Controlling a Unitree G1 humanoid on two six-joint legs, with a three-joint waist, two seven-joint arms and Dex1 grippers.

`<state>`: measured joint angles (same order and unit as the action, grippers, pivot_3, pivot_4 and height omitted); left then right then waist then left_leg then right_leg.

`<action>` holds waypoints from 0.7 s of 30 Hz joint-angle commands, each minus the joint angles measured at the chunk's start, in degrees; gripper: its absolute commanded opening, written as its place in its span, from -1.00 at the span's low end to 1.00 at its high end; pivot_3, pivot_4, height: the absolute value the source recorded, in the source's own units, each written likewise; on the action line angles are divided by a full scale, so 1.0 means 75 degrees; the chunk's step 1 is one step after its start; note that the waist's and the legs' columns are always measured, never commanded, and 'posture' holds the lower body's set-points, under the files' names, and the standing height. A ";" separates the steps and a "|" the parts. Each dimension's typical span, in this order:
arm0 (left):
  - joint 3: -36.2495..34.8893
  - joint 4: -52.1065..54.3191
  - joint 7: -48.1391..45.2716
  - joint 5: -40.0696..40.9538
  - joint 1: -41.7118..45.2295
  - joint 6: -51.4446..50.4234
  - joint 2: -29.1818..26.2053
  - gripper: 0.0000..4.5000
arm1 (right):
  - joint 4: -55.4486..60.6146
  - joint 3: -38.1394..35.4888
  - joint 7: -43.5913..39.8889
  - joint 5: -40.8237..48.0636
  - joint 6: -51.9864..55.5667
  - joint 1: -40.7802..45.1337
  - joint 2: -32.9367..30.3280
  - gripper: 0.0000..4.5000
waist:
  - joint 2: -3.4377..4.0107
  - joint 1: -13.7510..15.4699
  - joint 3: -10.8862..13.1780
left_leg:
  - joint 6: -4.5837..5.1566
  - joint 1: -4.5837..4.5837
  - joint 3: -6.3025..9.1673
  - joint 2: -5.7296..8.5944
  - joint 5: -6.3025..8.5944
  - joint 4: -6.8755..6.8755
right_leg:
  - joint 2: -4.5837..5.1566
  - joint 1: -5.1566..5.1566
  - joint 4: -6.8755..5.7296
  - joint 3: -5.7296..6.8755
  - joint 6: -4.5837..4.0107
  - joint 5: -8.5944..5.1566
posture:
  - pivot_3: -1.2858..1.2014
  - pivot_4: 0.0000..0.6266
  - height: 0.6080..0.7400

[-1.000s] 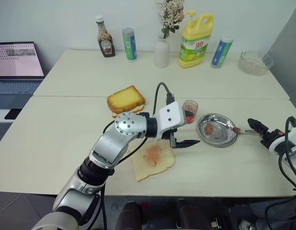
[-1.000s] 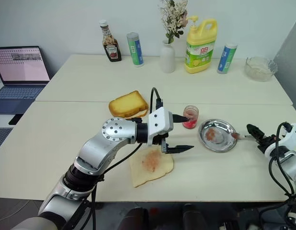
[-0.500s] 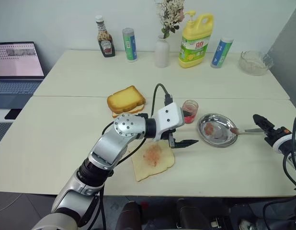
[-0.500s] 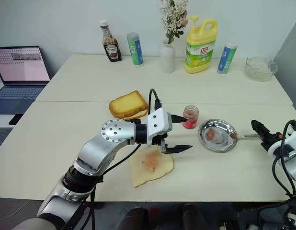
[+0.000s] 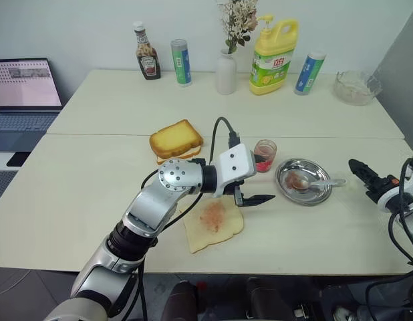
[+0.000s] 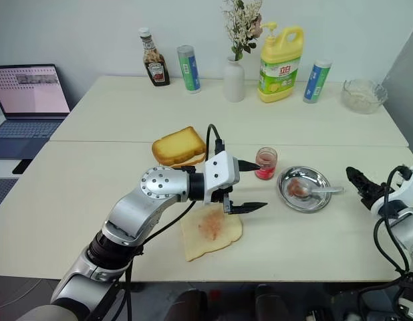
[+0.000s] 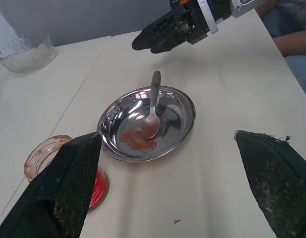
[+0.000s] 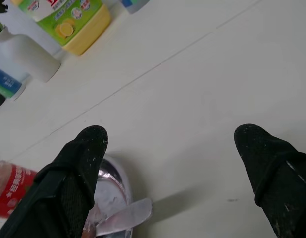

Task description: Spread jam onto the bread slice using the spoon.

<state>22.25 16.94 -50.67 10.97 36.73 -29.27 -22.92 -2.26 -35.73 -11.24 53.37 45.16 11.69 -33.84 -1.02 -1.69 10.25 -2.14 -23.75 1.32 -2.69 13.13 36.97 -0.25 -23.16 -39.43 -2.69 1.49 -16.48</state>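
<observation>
One spoon [image 5: 318,182] lies in the single steel dish [image 5: 287,192], bowl down by a reddish smear, handle over the rim toward 3 o'clock; one bread slice [image 5: 214,226] with a pink jam smear lies at 8 o'clock of the dish, near the table's front edge; one jam jar [image 5: 264,155] stands just beside the dish at 10 o'clock. The left gripper [image 5: 256,184] hovers spread wide and empty between jar and bread, its arm covering part of the slice. The right gripper [image 5: 359,170], fingers parted, grips nothing at 3 o'clock. One thicker toast [image 5: 176,139] sits at 11 o'clock of the slice; bottles, a vase, a glass bowl line the far edge.
</observation>
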 commanded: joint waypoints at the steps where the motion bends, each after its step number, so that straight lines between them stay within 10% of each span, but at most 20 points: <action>1: -0.0359 0.0107 0.0083 0.0036 0.0005 0.0138 -0.0100 1.00 | 0.0642 -0.0052 -0.0406 -0.0244 -0.0509 -0.0164 -0.0059 0.98 | 0.0000 0.0000 0.0000 | 0.0000 0.0000 0.0001 0.0000 0.0000 0.0000 | 0.0000 0.0000 0.0000 0.0001 0.0000 0.0000 | 0.03 -0.52 1.00; 21: -0.4168 0.0809 -0.0643 0.0514 -0.5002 0.1019 -0.3643 1.00 | 0.5136 0.1514 -0.4604 -0.1423 -0.1159 -0.3174 -0.2677 0.98 | -0.0007 0.0053 0.0006 | -0.0001 0.0008 -0.0001 0.0002 0.0000 0.0000 | 0.0025 0.0007 0.0012 0.0013 0.0032 -0.0020 | 0.03 -0.52 1.00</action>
<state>-6.80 20.51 -53.96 13.60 0.65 -22.93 -49.22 34.93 -24.48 -43.94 44.77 38.61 -11.47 -53.62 -1.07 -1.29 10.30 -2.14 -23.68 1.30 -2.67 13.13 36.97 -0.04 -23.08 -39.30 -2.60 1.73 -16.63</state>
